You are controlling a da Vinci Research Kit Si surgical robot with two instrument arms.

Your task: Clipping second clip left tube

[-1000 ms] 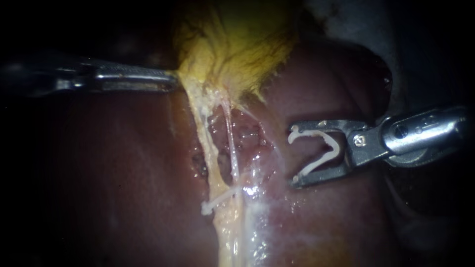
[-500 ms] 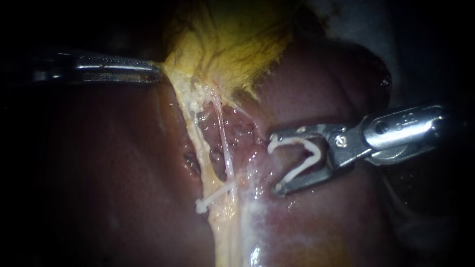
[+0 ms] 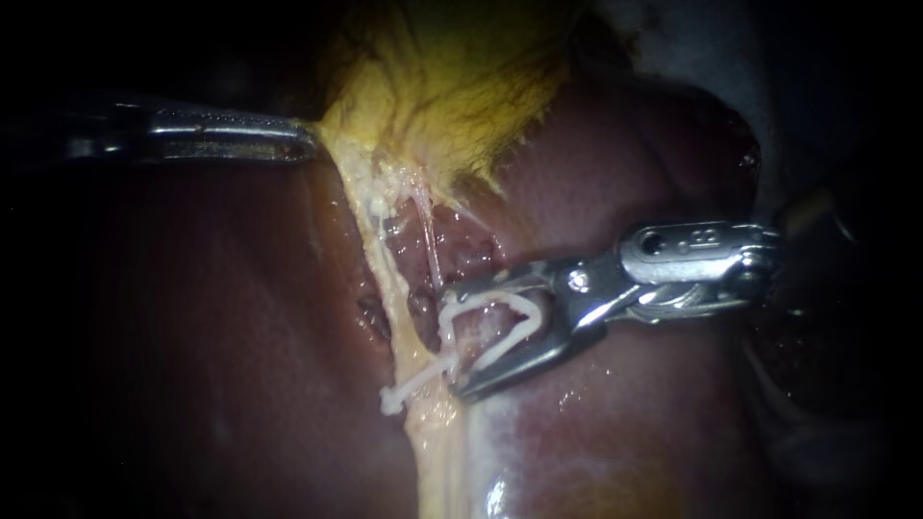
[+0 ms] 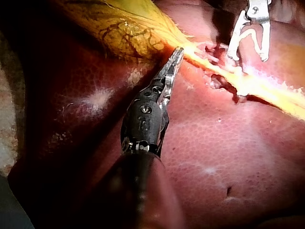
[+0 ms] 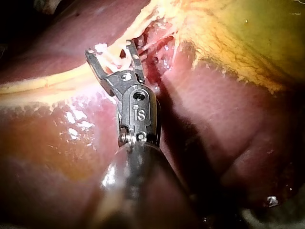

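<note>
1. Two instruments show in the endoscope view. The left instrument (image 3: 306,144) is closed tight on the edge of the yellow gallbladder (image 3: 452,77), above the dark red liver (image 3: 221,317). From the gallbladder the left tube (image 3: 383,264), pale and the thicker one, runs down to a shut clip (image 3: 413,384) that lies across it. The thin right tube (image 3: 430,245) runs just beside it. The right instrument (image 3: 456,343) is spread wide and grips an open clip (image 3: 519,312) from both sides. The clip's mouth faces the tubes, just above the shut clip. Its upper tip reaches the right tube, and the left tube is just beyond the mouth, not yet inside it.
2. Left wrist view: the left instrument (image 4: 177,53) is pinched on the yellow tissue where the gallbladder (image 4: 124,24) narrows, with liver (image 4: 228,143) under and beside its shaft. Ahead and to one side, the right instrument (image 4: 249,58) stands wide apart with the open clip (image 4: 244,34) seated in it, over the pale strands.
3. Right wrist view: the right instrument (image 5: 109,47) is wide apart, the open clip (image 5: 112,62) showing white in the gap. Pale strands lie at its mouth, but I cannot tell which tube. The gallbladder (image 5: 248,38) is beside it and the liver (image 5: 214,124) lies under the shaft
</note>
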